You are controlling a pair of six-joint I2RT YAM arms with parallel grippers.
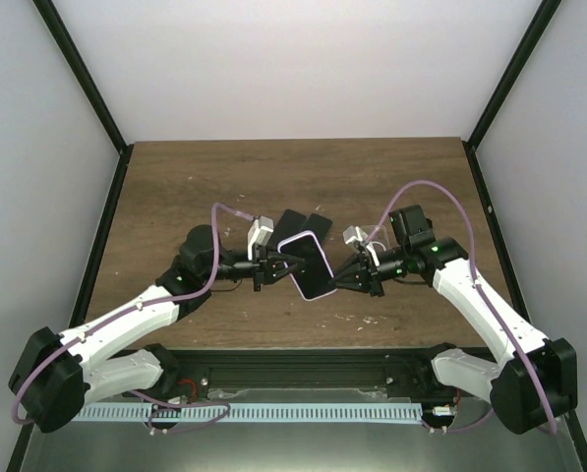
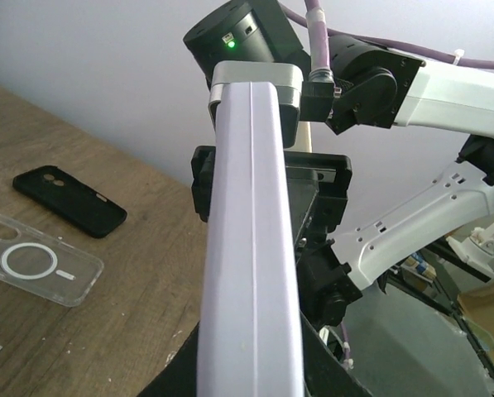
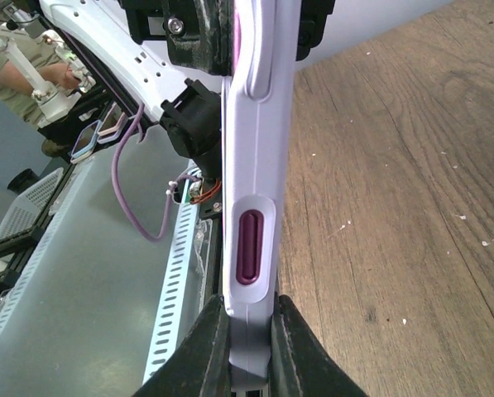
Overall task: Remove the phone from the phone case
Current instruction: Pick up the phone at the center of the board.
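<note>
A phone (image 1: 311,264) with a dark screen sits in a lilac phone case (image 2: 251,248) and is held in the air between both arms, above the near middle of the table. My left gripper (image 1: 281,264) holds its left edge. In the left wrist view the case's side fills the space between the dark fingers (image 2: 168,380), which press against it. My right gripper (image 1: 340,278) holds the opposite end. Its fingers (image 3: 199,347) are shut on the phone case (image 3: 255,165), just below a dark magenta side button (image 3: 248,248).
A black spare case (image 2: 69,201) and a clear case with a white ring (image 2: 35,258) lie flat on the wooden table (image 1: 195,187), behind the held phone. The black frame rail (image 1: 303,369) runs along the near edge, between the arm bases.
</note>
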